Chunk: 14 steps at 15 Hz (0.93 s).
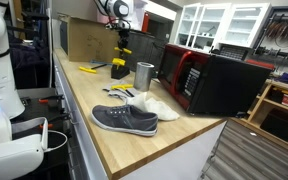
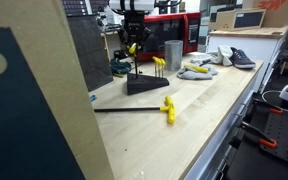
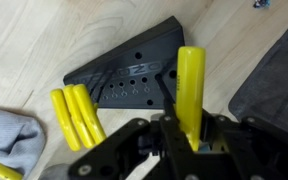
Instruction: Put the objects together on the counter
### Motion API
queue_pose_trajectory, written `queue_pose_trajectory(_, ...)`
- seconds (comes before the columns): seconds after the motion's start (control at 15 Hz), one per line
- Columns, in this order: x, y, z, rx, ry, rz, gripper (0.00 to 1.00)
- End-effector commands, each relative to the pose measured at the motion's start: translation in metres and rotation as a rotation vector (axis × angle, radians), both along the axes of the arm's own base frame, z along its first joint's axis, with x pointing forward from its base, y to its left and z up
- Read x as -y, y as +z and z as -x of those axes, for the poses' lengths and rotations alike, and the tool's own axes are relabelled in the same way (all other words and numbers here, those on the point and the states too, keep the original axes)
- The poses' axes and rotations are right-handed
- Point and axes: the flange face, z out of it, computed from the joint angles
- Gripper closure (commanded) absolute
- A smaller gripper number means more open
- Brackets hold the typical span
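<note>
A black wedge-shaped tool stand sits on the wooden counter, and shows in both exterior views. Three yellow-handled keys stand in it at one end. My gripper is shut on another yellow-handled key and holds it with its shaft still in the stand; the gripper shows in both exterior views. A further yellow-handled key with a long black shaft lies loose on the counter, also seen in an exterior view.
A metal cup, a white cloth and a grey shoe lie along the counter. A red and black microwave stands behind them. A cardboard box is at the far end. A grey cloth lies beside the stand.
</note>
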Motion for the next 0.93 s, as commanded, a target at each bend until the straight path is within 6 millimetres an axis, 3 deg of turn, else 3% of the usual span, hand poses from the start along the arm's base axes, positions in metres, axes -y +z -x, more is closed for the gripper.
queue_pose_trajectory(0.0, -0.012, 0.014, -0.006, -0.033, 0.02, -0.007, 0.95)
queue_pose_trajectory(0.87, -0.044, 0.032, -0.006, 0.086, 0.189, 0.097, 0.95)
